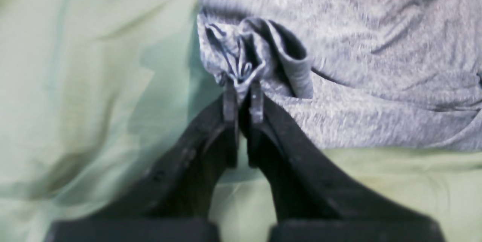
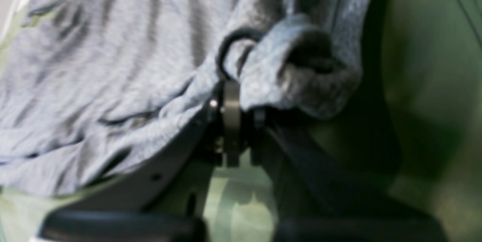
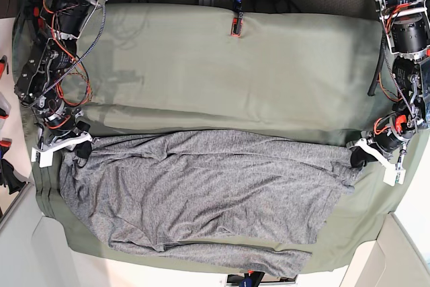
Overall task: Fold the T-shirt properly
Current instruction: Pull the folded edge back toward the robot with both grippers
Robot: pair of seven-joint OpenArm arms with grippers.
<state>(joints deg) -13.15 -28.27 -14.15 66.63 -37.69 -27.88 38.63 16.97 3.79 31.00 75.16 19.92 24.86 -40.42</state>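
Observation:
The heather-grey T-shirt (image 3: 201, 193) lies spread and wrinkled across the near half of the olive-green sheet (image 3: 228, 72). My left gripper (image 3: 357, 156) is at the shirt's right edge in the base view, shut on a bunched fold of the grey cloth (image 1: 241, 65), with its fingertips (image 1: 229, 99) pinching it. My right gripper (image 3: 82, 151) is at the shirt's left edge, shut on a rolled grey cuff-like fold (image 2: 286, 72). Both pinched edges are lifted a little above the sheet.
The green sheet covers the whole table; its far half lies beyond the shirt. A small red and black clamp (image 3: 236, 26) sits on the far edge. Arm bases and cables stand at the far left (image 3: 60, 45) and far right (image 3: 403, 31) corners.

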